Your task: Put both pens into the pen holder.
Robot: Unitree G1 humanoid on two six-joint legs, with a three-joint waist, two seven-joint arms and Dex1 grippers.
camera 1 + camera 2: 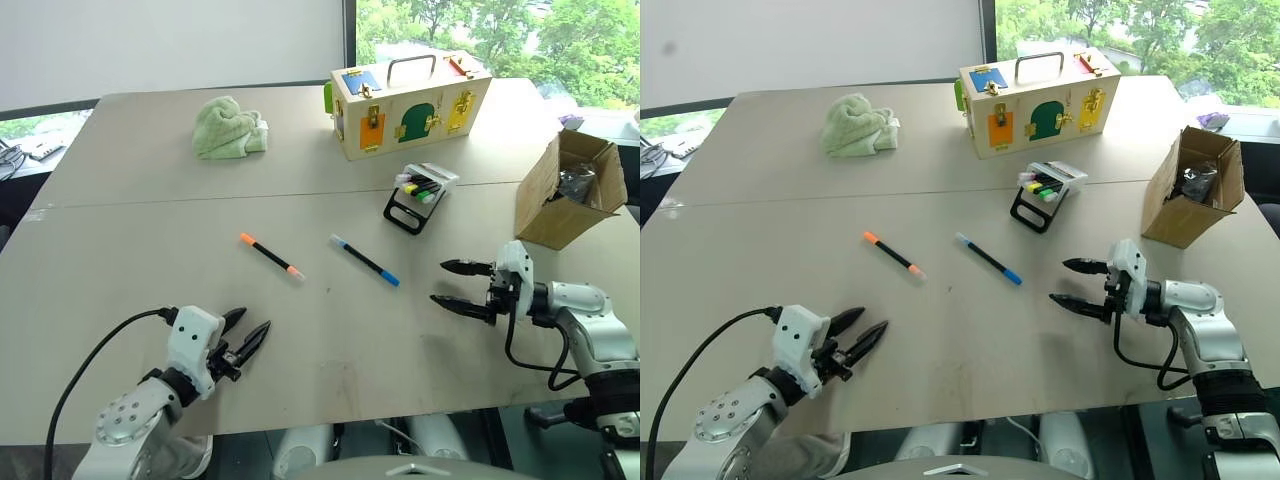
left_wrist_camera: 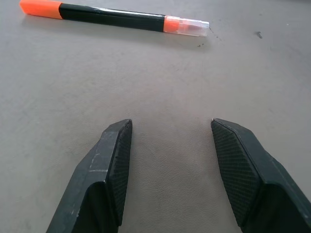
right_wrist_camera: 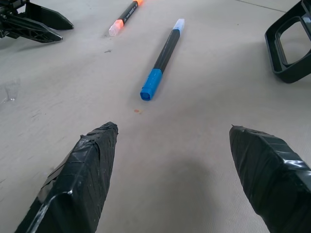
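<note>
Beige surface (image 1: 150, 300) is shown with both pens lying mid-surface: orange-tipped pen (image 1: 271, 255) and blue-tipped pen (image 1: 365, 260). Pen holder (image 1: 420, 195) sits nearer the far edge. Left tool (image 1: 245, 340) and right tool (image 1: 455, 285) are spread, empty; each barrel is best pinched crosswise at its middle.

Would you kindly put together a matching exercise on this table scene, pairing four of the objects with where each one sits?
Things:
1. orange-tipped pen
2. blue-tipped pen
3. pen holder
4. green cloth

Places:
A. far side of the table, to the left of the wooden box
B. flat on the table, ahead of the open left gripper
C. just in front of the wooden box, holding coloured markers
D. flat on the table, nearest the open right gripper

Pairs: 1-B, 2-D, 3-C, 4-A
</note>
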